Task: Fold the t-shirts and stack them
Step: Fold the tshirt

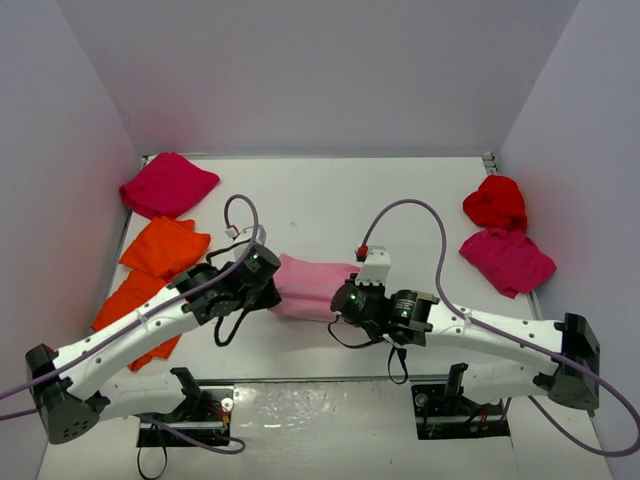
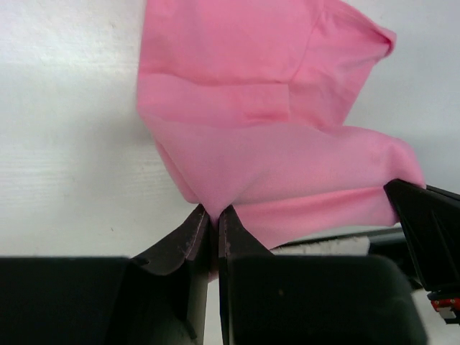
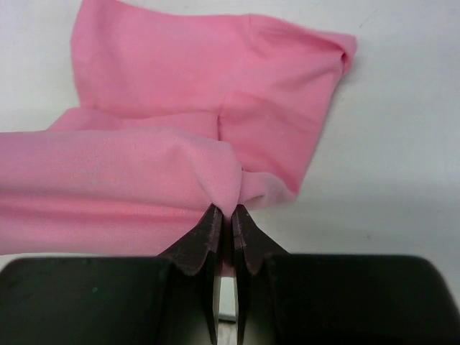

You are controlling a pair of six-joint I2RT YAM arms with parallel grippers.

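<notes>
A light pink t-shirt [image 1: 312,284] lies stretched between both arms at the table's middle. My left gripper [image 1: 274,285] is shut on its left edge, with cloth pinched between the fingers [image 2: 213,215]. My right gripper [image 1: 345,300] is shut on its right edge, a fold of the pink t-shirt [image 3: 180,144] caught at the tips [image 3: 231,210]. In the left wrist view the pink t-shirt [image 2: 259,122] spreads away over the table. Two orange t-shirts [image 1: 160,250] [image 1: 128,310] lie at the left, a magenta one [image 1: 167,185] at the back left, a red one [image 1: 495,203] and another magenta one [image 1: 507,260] at the right.
White walls close in the table [image 1: 330,200] on the left, back and right. Purple cables [image 1: 420,215] loop above both arms. The arm bases [image 1: 190,410] stand at the near edge.
</notes>
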